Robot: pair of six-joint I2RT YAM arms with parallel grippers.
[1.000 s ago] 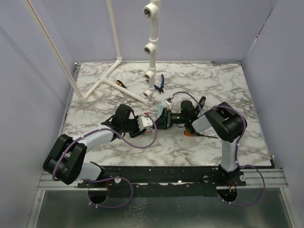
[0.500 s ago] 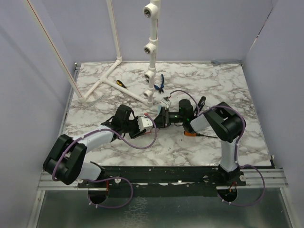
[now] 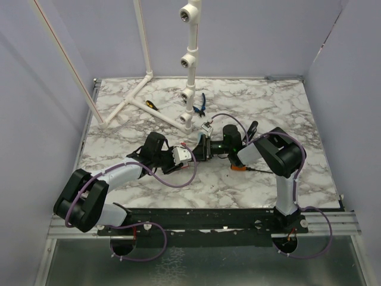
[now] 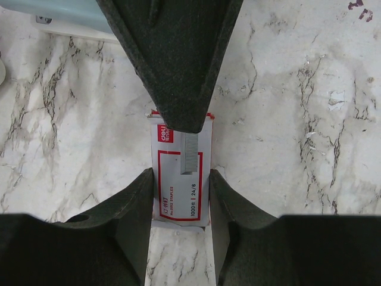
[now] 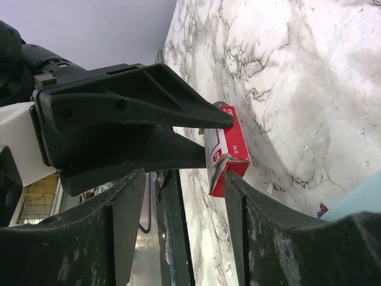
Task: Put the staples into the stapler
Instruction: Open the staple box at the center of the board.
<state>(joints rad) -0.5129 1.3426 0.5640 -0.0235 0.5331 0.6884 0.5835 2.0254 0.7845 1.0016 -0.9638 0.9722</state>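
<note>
Far left in the overhead view, you've got the white plastic pipe frame (image 3: 144, 105) lying on the grey-veined marble table (image 3: 280, 113), with a small yellow-and-black screwdriver (image 3: 151, 104) tucked against it.

Move right to mid-table and your left gripper (image 4: 180, 176) is clamped on the flat white staple box with the red border (image 4: 178, 199), one finger pressed to each long side. The label reads "deli" in white on a red square. Along the box runs "1000 | 24/6", and beside that a finer line ends in "STAPLES"; the rest is too small to read. A short silvery staple strip (image 4: 190, 154) lies on the box face. Its upper end is hidden under the dark finger reaching in from the top, so I can't tell whether that finger touches it.

That finger belongs to your right gripper (image 5: 184, 174). Its jaws stand apart with nothing pinched between them, and the box sits just past their tips with one end flap bent open.

A pale teal bar (image 4: 59, 12) is cut off at the upper left corner of the left wrist view.

Further right overhead are blue-handled pliers (image 3: 199, 106) by the pipe base. Then comes a slim black object (image 3: 253, 127) behind the right forearm, small and hard to make out. An orange-handled screwdriver (image 3: 238, 168) lies just in front of that forearm. There's open marble to the right and along the near edge.
</note>
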